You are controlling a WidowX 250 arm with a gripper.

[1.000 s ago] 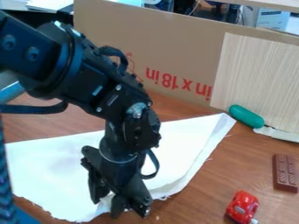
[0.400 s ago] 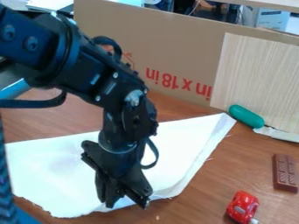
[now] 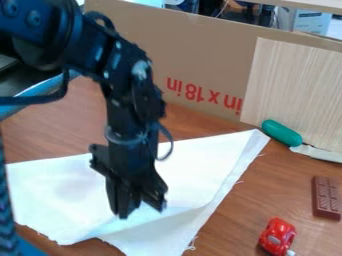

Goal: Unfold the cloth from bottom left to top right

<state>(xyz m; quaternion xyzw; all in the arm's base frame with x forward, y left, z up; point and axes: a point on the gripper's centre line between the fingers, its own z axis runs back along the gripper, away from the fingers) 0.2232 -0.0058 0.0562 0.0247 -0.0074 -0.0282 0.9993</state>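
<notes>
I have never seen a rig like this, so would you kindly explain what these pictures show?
The black machine is a robot arm, coming in from the upper left, with a gripper at its lower end. The view comes from a fixed camera looking down at a slant.

On the brown wooden table lies a white cloth, partly folded; the task is to unfold it. The gripper is at the cloth's lower part and holds it.

To the right are a small red toy, a brown piece like a chocolate bar and a rounded green object. A cardboard sheet stands behind.
</notes>
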